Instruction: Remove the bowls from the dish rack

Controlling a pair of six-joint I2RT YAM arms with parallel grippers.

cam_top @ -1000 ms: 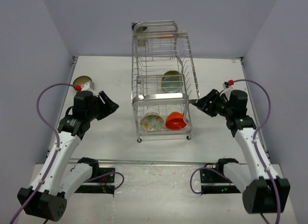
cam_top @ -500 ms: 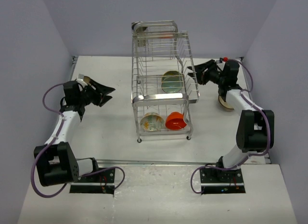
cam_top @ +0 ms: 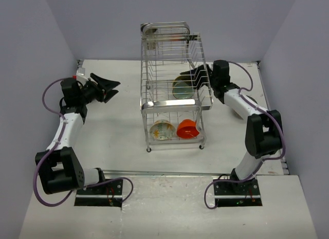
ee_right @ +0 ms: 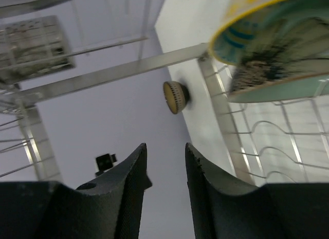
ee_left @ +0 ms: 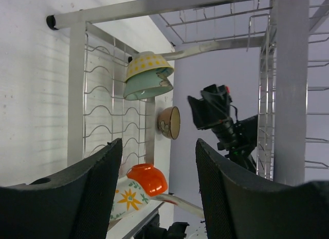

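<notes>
You're on the reach: right gripper [cam_top: 195,74], fingers apart and empty, is beside the greenish dark-rimmed round bowl [cam_top: 182,87] in the tall chrome wire dish rack [cam_top: 169,104]. Next you'll probably need to straddle its rim. Your left gripper [cam_top: 112,90] is spread and empty too.

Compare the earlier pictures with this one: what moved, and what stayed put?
The right hand swung from the dish rack front corner up to its middle tier, nearing the greenish bowl, holding nothing. The left hand drew toward the far left, open. That bowl, the orange bowl and the patterned bowl stayed put.

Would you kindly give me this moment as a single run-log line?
left tool: open, empty | right tool: open, beside greenish bowl | dish rack: also holds patterned bowl, orange bowl
</notes>
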